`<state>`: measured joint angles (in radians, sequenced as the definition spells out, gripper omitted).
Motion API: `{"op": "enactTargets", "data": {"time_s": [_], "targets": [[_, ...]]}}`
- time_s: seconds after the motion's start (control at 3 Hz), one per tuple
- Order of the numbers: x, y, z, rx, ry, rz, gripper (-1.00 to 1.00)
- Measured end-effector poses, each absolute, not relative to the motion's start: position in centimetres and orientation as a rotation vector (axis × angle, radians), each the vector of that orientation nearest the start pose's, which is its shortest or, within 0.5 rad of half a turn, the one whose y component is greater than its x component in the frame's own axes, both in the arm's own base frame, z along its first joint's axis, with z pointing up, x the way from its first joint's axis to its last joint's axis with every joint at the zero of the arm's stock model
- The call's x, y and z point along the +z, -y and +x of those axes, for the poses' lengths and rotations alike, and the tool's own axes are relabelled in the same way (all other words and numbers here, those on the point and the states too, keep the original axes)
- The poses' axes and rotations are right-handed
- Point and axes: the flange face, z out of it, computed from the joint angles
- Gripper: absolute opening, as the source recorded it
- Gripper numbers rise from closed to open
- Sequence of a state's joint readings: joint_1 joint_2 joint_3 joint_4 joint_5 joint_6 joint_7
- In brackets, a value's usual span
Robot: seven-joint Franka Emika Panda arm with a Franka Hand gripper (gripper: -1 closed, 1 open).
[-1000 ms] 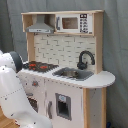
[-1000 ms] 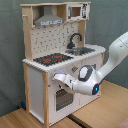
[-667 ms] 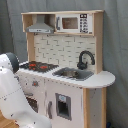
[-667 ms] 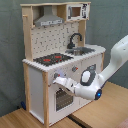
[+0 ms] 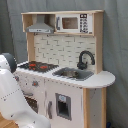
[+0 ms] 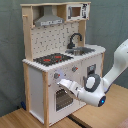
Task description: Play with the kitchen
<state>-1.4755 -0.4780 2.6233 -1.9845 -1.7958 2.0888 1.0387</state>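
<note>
The kitchen [image 5: 62, 65] stands upright against the grey curtain in both exterior views, its hob [image 6: 54, 59] left of the sink [image 6: 82, 50] in the second exterior view. Since a second ago the arm [image 6: 102, 85] has swung lower and farther from the front panel, so the claw [image 6: 62, 84] now sits at the top edge of the oven door [image 6: 62, 99], below the knobs [image 6: 56, 76]. Whether its fingers are apart or together I cannot tell.
</note>
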Motion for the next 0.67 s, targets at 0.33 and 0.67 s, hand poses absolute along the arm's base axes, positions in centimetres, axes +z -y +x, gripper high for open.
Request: {"op": "enactTargets", "data": {"time_s": [0.33,0.67], "targets": [[27.6,-54.4,27.9,1.393,-1.205,1.275,1.00],[26.5,-52.7,27.9,1.429,-1.129,1.301,1.00]]}}
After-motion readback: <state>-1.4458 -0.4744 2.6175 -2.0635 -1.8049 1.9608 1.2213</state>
